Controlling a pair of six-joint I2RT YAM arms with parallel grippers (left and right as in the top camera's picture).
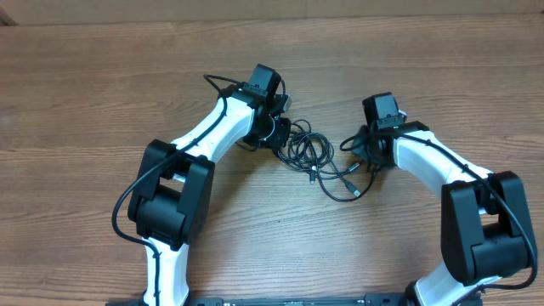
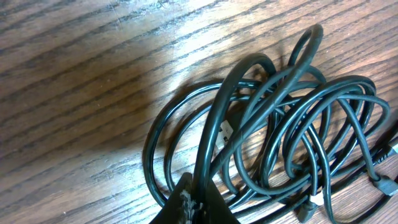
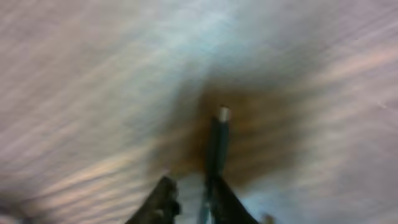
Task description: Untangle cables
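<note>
The cables lie as a tangle of thin black loops on the wooden table between the two arms. One strand runs out to a plug. In the left wrist view the coils fill the right half, and my left gripper is shut on one strand rising from the pile. It sits at the tangle's left edge. The right wrist view is blurred. There my right gripper shows a gap between its fingers, and a cable end with a silver tip lies along the right finger.
The wood-grain table stretches all round the tangle. Both white arms reach in from the near edge, the left arm and the right arm. Thicker black wiring runs along the left arm.
</note>
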